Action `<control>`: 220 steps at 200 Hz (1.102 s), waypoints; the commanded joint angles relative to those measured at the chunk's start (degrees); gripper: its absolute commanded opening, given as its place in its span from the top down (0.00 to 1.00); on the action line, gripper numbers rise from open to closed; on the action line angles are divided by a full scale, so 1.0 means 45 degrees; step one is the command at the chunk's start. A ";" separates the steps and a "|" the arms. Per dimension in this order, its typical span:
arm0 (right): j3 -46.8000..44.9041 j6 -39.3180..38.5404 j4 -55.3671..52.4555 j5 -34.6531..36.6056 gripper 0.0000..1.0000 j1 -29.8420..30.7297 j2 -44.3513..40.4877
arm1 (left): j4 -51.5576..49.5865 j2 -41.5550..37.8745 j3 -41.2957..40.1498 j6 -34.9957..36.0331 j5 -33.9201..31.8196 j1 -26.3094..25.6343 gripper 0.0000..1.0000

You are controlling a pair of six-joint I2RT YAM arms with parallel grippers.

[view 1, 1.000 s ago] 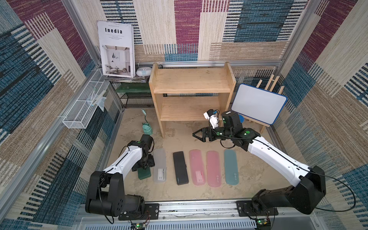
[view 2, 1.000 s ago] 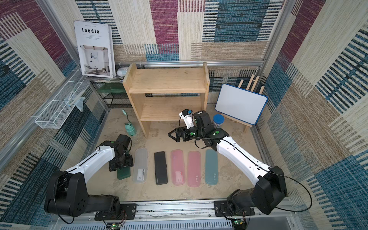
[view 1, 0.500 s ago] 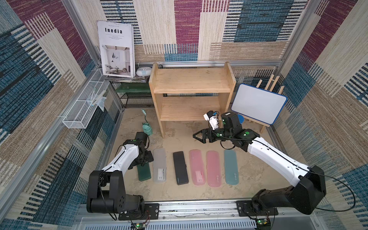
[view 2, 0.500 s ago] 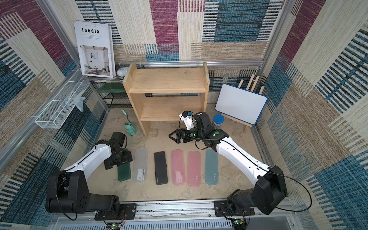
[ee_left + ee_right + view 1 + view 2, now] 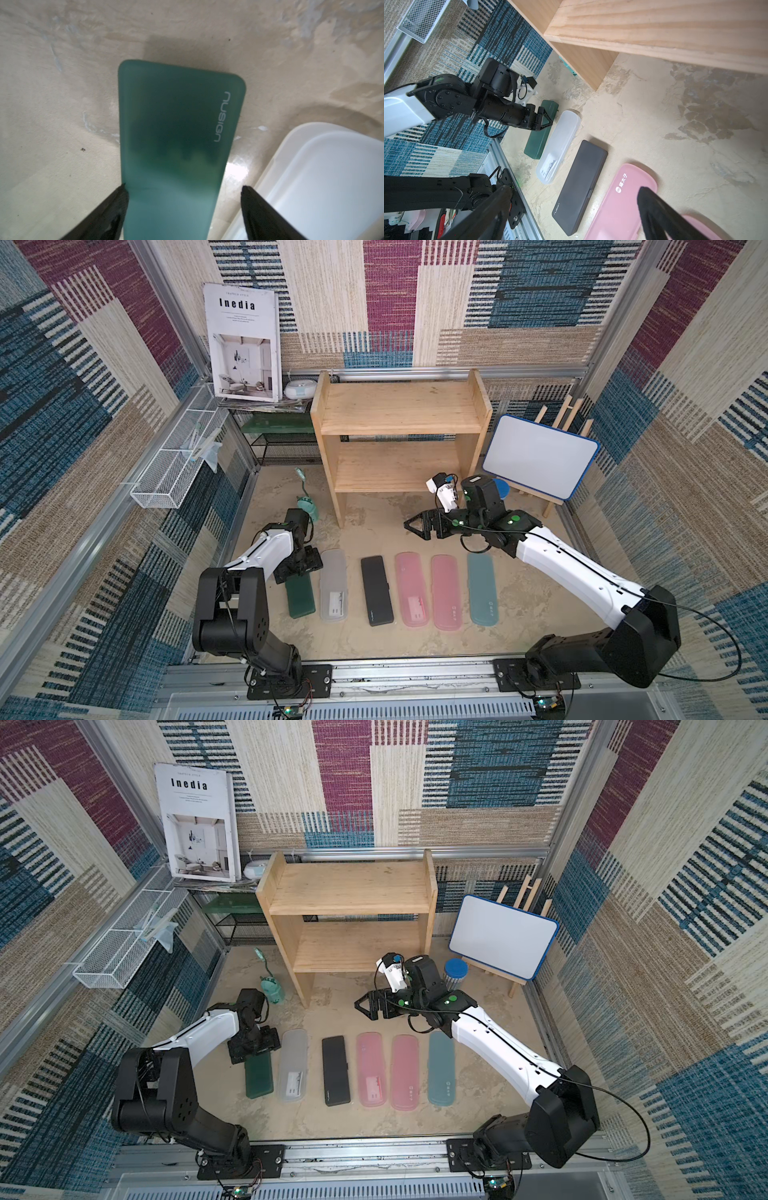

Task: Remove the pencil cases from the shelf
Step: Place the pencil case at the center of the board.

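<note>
Both tiers of the light wooden shelf point(image 5: 399, 408) are bare. In both top views the pencil cases lie in a row on the floor in front of it: dark green point(image 5: 300, 599), frosted white point(image 5: 333, 585), dark grey point(image 5: 376, 591), two pink ones point(image 5: 411, 591) point(image 5: 445, 593), and teal point(image 5: 483, 589). My left gripper point(image 5: 305, 566) straddles the far end of the dark green case point(image 5: 176, 124). It is open, one finger at the case's edge and the other apart from it. My right gripper point(image 5: 409, 526) hangs open and empty in front of the shelf, above the pink case point(image 5: 623, 199).
A white wire basket point(image 5: 174, 464) hangs on the left wall. A black wire rack point(image 5: 286, 448) and a book point(image 5: 243, 344) stand left of the shelf. A small teal figure point(image 5: 307, 506) stands near the shelf's left foot. A whiteboard point(image 5: 540, 460) and a blue-lidded cylinder point(image 5: 456, 971) stand at the right.
The dark green case has come down flat beside the frosted white one. My left gripper has opened and slid back to the case's far end. The right arm has barely moved.
</note>
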 commanded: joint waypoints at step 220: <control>0.0279 -0.0300 -0.0525 -0.0145 0.01 -0.0064 0.0528 | -0.0682 0.0567 0.0258 0.1012 -0.1501 -0.0149 0.30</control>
